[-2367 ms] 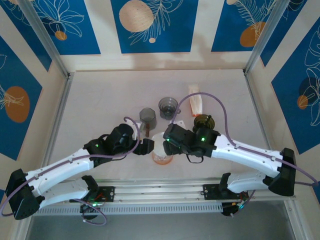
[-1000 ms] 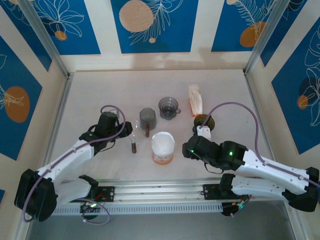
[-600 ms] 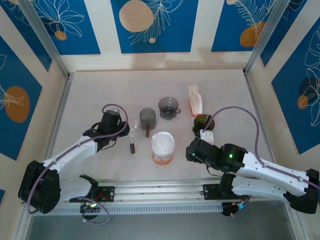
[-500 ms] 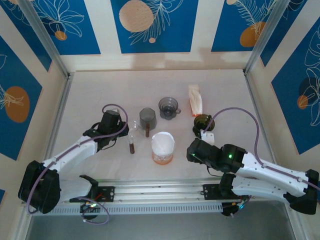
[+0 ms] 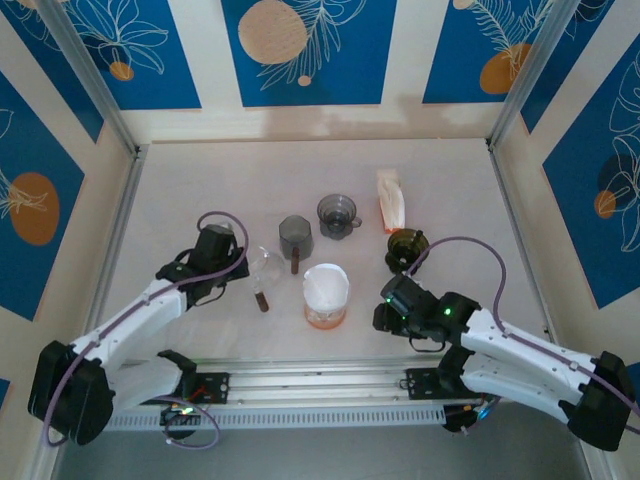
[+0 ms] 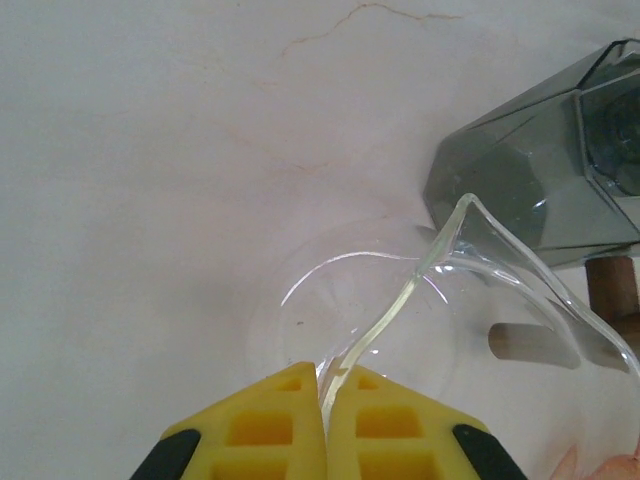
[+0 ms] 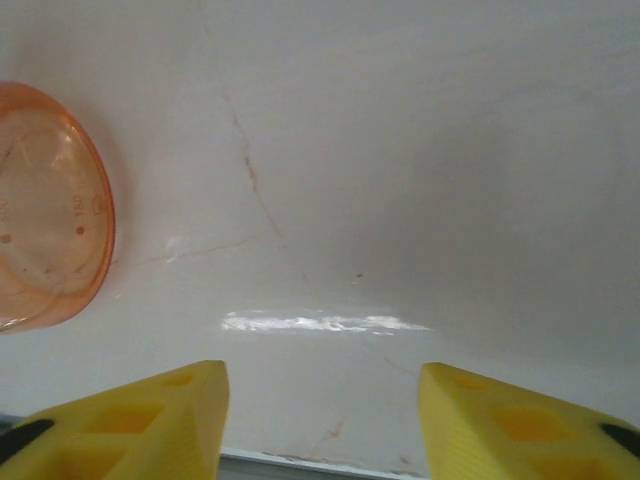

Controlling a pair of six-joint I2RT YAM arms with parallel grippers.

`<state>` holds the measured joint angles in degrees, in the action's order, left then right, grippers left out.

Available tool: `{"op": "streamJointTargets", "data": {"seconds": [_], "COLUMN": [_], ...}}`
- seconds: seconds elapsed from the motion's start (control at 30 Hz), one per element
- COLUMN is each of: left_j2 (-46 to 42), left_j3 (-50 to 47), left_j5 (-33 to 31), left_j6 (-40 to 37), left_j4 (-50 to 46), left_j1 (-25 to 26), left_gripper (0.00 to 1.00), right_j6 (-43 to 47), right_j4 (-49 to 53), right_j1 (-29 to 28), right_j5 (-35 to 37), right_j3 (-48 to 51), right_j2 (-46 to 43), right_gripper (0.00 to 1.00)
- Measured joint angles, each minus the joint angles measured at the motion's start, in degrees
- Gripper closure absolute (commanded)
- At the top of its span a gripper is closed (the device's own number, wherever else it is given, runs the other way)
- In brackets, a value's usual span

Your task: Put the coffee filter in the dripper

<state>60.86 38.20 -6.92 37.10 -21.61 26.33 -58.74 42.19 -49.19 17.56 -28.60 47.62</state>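
Step in hand: the white paper filter (image 5: pixel 326 288) already sits inside the orange dripper (image 5: pixel 325 318), near the middle of the bench's near edge; by the look of it the placing is done or close to it.
Next move: a judgement only. If the filter is not seated flat, it wants a light press into the cone; otherwise both arms can clear off.
Right gripper (image 5: pixel 384 311): just right of the dripper, low over the bench (image 7: pixel 420 150). Its yellow fingers (image 7: pixel 120 420) stand well apart with nothing between them; the wrist view has the dripper's clear orange rim (image 7: pixel 50 210) at its left.
Left gripper (image 6: pixel 325 440): left of the dripper, yellow pads pressed together on the thin lip of a glass jug (image 6: pixel 400 300).
Glass jug: clear, round-bellied, with a pouring spout; slippery and brittle, I would guess. From above (image 5: pixel 264 266) it lies beside a brown wooden handle (image 5: pixel 261 299).
Filter: thin, soft, crinkled paper, cone-shaped.
Further back: a smoky grey plastic cup with flat facets (image 5: pixel 295 234), a second grey cup (image 5: pixel 337 213), a dark olive-green see-through cup, a pale packet (image 5: pixel 391 203) toward the far right.
Bench surface: pale stone-like, fine cracks, slightly glossy.
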Motion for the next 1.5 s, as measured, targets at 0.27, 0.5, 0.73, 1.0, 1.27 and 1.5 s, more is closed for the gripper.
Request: {"op": "streamJointTargets", "data": {"seconds": [0.27, 0.5, 0.73, 1.0, 1.27, 1.5], "left_j2": [-8.6, -13.8, -15.4, -15.5, -15.8, -15.8], "left_j3": [0.3, 1.0, 1.6, 1.6, 1.6, 1.3], "left_j5": [0.6, 2.0, 2.8, 3.9, 4.4, 5.0], "left_j6": [-0.1, -0.1, -0.2, -0.2, -0.1, -0.1], "left_j4": [-6.0, -9.9, -12.0, -12.3, -12.3, -12.2], "left_j1": [-1.4, -2.2, -2.2, -2.3, -2.3, -2.3], "left_gripper": [1.00, 1.00, 1.00, 1.00, 1.00, 1.00], "right_j6": [1.2, 0.3, 0.1, 0.2, 1.9, 3.4], "right_j4": [-13.4, -22.2, -24.9, -18.2, -11.9, -11.3], "right_j1": [2.8, 6.0, 5.6, 1.7, 0.6, 0.0], "right_j5": [-11.0, -16.6, -18.2, -12.5, -6.8, -5.0], "right_j3": [2.1, 4.3, 3.6, -1.4, -4.6, -6.5], "right_j2": [10.0, 15.4, 19.7, 17.1, 12.7, 13.0], "right_gripper": [0.62, 0.67, 0.72, 0.76, 0.79, 0.80]}}
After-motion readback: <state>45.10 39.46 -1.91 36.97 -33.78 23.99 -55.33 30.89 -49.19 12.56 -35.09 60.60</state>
